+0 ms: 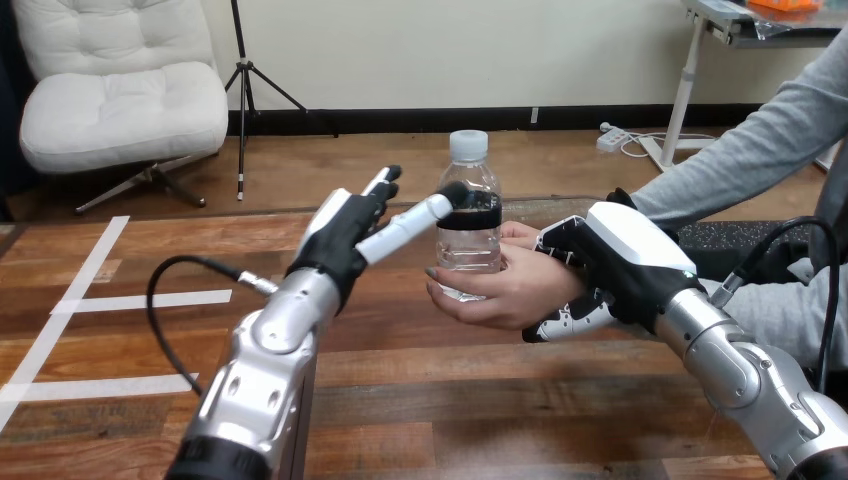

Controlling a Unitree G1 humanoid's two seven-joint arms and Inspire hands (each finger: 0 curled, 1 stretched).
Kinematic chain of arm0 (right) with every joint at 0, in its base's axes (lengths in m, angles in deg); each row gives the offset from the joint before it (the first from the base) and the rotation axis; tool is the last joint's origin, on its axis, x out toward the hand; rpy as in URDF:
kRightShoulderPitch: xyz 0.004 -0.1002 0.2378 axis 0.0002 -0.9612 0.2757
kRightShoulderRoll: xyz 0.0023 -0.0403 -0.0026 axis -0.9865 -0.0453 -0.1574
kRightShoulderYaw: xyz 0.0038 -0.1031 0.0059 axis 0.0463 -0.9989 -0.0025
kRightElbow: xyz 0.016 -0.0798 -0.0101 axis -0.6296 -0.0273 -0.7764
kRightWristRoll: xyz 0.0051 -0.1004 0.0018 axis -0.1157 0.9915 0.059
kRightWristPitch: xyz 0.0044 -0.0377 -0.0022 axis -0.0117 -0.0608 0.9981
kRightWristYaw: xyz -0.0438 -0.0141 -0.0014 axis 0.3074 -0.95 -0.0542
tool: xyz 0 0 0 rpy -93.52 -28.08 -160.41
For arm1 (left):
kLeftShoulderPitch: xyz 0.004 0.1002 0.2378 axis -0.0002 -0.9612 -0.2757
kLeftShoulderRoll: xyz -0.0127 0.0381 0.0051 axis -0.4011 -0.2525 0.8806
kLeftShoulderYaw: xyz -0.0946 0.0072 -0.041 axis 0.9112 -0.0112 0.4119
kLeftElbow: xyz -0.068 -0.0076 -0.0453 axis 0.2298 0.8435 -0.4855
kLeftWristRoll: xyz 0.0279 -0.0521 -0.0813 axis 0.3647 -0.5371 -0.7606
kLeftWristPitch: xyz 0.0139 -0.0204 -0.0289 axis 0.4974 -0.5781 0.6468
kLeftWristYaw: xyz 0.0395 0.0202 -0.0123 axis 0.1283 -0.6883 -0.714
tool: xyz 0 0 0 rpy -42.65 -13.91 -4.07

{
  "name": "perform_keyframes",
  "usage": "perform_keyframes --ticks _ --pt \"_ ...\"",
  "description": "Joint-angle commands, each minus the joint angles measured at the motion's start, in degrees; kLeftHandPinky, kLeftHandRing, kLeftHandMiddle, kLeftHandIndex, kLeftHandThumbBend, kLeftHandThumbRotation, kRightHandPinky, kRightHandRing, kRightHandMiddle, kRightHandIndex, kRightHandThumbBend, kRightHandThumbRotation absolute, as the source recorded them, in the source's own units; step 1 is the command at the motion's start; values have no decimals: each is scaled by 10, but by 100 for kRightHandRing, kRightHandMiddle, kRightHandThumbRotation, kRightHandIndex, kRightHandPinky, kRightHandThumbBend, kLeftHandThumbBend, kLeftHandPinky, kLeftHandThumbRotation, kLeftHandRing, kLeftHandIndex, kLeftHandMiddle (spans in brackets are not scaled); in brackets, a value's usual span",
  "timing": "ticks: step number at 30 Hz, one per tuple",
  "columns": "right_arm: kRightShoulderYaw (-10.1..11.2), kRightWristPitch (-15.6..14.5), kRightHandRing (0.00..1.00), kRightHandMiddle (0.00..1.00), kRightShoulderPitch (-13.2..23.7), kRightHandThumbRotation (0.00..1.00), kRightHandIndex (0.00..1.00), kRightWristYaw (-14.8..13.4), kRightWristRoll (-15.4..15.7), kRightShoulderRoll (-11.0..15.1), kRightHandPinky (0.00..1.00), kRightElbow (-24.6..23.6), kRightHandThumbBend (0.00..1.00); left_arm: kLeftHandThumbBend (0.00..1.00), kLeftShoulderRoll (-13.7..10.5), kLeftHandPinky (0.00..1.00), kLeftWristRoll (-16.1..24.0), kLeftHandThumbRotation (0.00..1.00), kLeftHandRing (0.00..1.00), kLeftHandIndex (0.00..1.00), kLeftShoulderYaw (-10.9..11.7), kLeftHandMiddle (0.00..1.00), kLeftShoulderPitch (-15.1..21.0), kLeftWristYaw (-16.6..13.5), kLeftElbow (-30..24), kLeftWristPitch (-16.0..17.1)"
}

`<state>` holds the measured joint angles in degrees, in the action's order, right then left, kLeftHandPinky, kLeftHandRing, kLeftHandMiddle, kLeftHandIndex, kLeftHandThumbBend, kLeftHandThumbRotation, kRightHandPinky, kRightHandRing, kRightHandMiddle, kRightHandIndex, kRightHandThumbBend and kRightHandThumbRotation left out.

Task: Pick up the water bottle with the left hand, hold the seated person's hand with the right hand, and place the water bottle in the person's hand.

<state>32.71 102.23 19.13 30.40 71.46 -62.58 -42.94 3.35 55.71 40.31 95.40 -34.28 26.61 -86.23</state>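
- Here the water bottle (468, 215) stands upright in the person's hand (500, 290), held a little above the counter (420, 400) near the middle of the scene.
- The bottle is clear, with a white cap (468, 143) and a dark band (470, 218) round its upper body.
- The person's hand comes in from the right. It cups the lower part of the bottle, with its fingers wrapped across the bottle's near left side.
- The left robot hand (345, 240) is just left of the bottle and open. Its fingers are straight, most of them pointing up and toward the far side.
- One long digit of that hand reaches to the right, and its black tip touches the bottle at the dark band.
- The right robot hand (625, 260) is right of the bottle, closed on the person's wrist (568, 282). Its white-shelled back lies over the top of the wrist, and its fingers (570, 322) curl under from the near side.
- The left silver forearm (265, 370) rises from the bottom edge, left of centre.
- The right forearm (740, 370) enters from the bottom right corner.
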Motion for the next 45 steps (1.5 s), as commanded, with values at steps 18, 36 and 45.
perform_keyframes --ticks 18,36,45 --pt "14 19 38 43 40 0 44 -11 -13 7 34 -9 77 100 -56 98 -42 81 100 100 52 100 -26 36 -54 70" --pt "18 17 37 43 34 0 44 0 -21 13 33 -15 77 100 -74 100 -89 77 100 100 103 100 -67 47 -71 126" --pt "18 17 40 45 34 0 45 6 -24 19 35 -14 80 100 -75 99 -96 77 100 100 119 100 -80 37 -63 162"
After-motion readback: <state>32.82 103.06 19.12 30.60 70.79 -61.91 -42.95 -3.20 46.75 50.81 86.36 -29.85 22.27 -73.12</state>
